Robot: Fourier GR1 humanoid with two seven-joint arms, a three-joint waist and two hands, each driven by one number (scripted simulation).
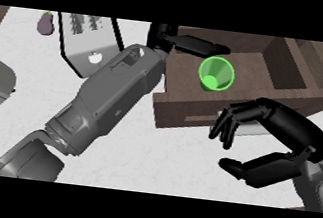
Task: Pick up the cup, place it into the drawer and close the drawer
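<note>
The cup [217, 74] is bright green and see-through, and it stands upright inside the open brown drawer [186, 109]. The left hand [183, 42] is up by the drawer's back edge, just beside the cup, with its fingers stretched out and holding nothing. The right hand [279, 144] hangs in front of the drawer, its fingers and thumb bent but apart, with nothing between them. On the white table [159, 151] sit a purple eggplant [46, 22] and a tablet [90, 42], partly hidden by the left arm.
</note>
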